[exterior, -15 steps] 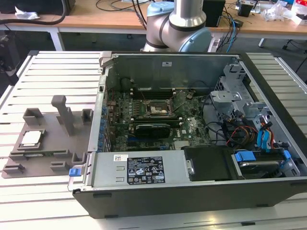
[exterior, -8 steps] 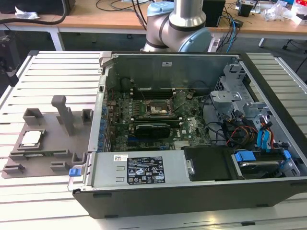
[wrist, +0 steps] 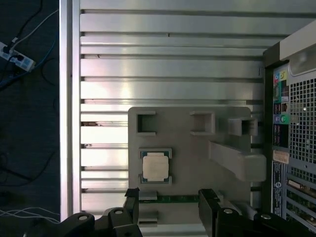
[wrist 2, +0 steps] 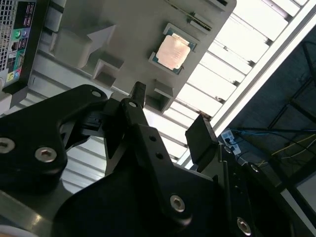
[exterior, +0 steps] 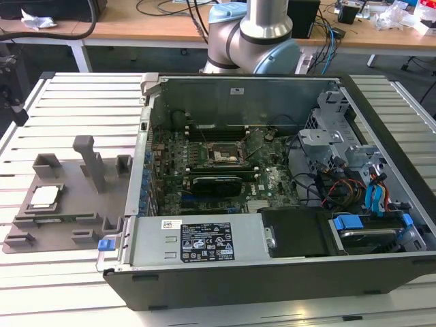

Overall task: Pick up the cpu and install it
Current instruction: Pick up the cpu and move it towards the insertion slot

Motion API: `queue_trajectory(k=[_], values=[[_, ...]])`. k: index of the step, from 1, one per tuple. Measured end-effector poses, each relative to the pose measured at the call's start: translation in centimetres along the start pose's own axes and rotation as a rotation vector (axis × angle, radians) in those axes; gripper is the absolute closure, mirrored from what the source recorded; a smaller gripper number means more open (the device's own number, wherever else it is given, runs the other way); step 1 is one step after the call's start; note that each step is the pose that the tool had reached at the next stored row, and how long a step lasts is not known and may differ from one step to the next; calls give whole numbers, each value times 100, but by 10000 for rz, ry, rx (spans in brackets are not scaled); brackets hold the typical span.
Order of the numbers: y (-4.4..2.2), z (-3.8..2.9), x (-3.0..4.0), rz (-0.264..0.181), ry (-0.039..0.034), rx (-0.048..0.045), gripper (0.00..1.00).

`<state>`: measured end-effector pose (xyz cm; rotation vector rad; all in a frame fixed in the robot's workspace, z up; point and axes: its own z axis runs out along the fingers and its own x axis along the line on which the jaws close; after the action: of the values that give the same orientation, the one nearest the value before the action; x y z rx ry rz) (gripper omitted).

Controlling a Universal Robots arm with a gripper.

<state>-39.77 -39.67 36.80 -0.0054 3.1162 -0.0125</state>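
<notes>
first wrist view: cpu (wrist: 155, 166) sits in the grey tray (wrist: 187, 158) (untouched); gripper (wrist: 169, 200) hangs near, jaws spread, empty

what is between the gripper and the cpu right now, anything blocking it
Nothing visible does. In the first wrist view the cpu lies bare in its pocket on the grey tray, and the open gripper hovers apart from it, empty. The tray's upright post stands off to one side.

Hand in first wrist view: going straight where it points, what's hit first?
Likely the grey tray, around its green strip next to the cpu; the open hand isn't centred on the cpu. Depth unclear.
</notes>
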Motion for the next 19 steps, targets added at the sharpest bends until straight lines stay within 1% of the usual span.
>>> queue_trajectory(k=[7,19], values=[[0,40,1,0,1,0,40],[1,78,2,0,0,0,40]])
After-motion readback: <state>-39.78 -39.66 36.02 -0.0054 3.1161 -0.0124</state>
